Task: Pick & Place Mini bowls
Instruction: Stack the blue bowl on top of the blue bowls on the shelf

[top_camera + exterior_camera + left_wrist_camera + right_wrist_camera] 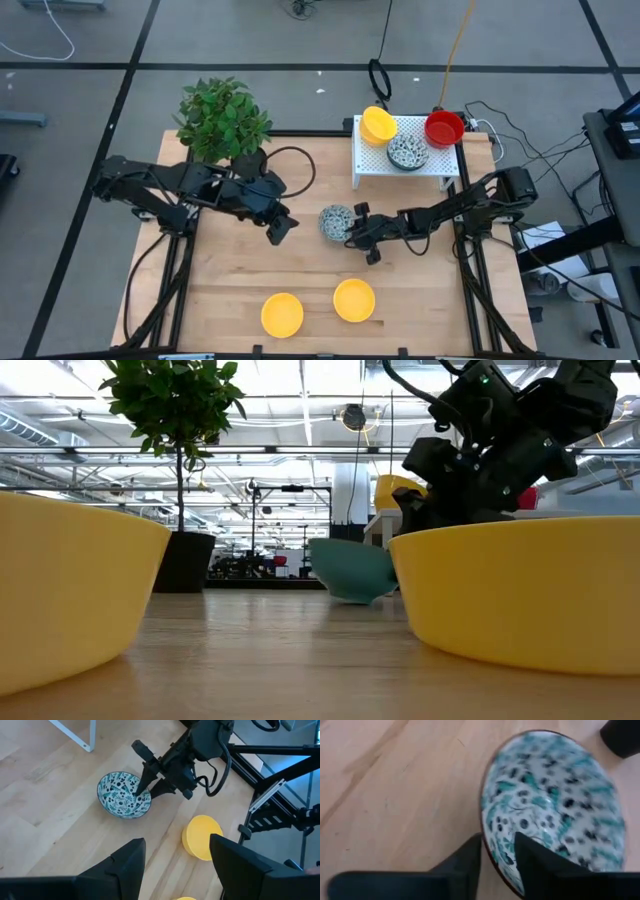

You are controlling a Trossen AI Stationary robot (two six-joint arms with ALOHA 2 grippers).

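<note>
At table centre, right gripper pinching speckled bowl rim, tilting it for lifting; left gripper hovering open.

Right arm reached in low from the right side, stretched leftward toward desk centre. Right hand sat at the rim of the speckled bowl, fingers pinched across the rim, one inside and one outside, bowl tilted up on its edge. Left arm extended from the left side, elbow folded, wrist angled down toward centre. Left hand hovered above the desk, well apart from the right hand, fingers spread and holding nothing.
</note>
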